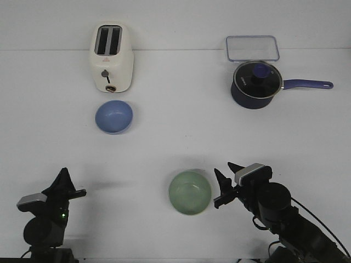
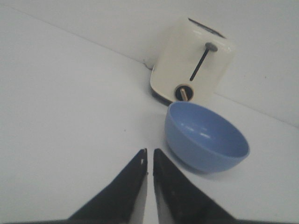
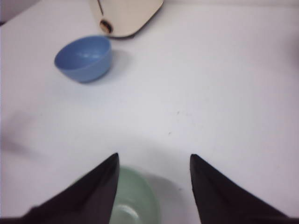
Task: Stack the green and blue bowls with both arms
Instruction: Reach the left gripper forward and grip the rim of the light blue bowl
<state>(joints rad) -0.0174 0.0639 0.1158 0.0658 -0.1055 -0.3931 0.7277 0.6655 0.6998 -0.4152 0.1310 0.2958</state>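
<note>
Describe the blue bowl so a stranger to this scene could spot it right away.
Find the cream toaster at the table's far left. The blue bowl sits just in front of it, small, round, empty and periwinkle, unlike the green bowl or the lidded, long-handled dark saucepan.

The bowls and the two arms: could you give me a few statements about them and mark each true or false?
1. The blue bowl sits just in front of the toaster. True.
2. The green bowl is stacked inside the blue bowl. False: they sit apart on the table.
3. The right gripper has open jaws beside the green bowl. True.
4. The left gripper holds the blue bowl. False: its jaws are nearly shut and empty.
5. The saucepan has no lid. False: a lid is on it.
</note>
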